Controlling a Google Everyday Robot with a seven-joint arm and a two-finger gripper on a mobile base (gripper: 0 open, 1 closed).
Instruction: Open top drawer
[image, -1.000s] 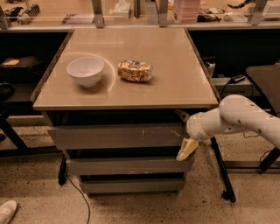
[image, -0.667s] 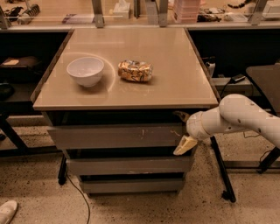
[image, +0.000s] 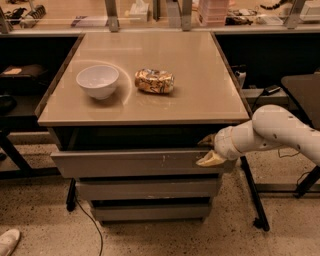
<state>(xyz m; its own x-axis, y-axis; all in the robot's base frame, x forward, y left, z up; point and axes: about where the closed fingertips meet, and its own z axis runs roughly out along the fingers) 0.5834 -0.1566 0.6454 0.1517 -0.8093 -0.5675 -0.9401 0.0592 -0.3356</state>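
Note:
The top drawer (image: 130, 163) is the widest grey front, just under the tabletop, with pale scratches right of centre. It stands pulled out a little, with a dark gap behind its front. My gripper (image: 208, 150) is at the drawer's upper right corner. One finger (image: 206, 141) sits behind the front's top edge and the other (image: 210, 160) lies in front of it, so it straddles the front. My white arm (image: 272, 131) reaches in from the right.
A white bowl (image: 98, 81) and a crumpled snack bag (image: 154, 81) sit on the beige tabletop (image: 200, 95). Two narrower grey drawers (image: 145, 189) lie below. A black table leg (image: 255, 200) stands at the right, a cable and a shoe (image: 9, 242) at the lower left.
My gripper is now at the drawer's top edge, and the top drawer's front has come forward a little.

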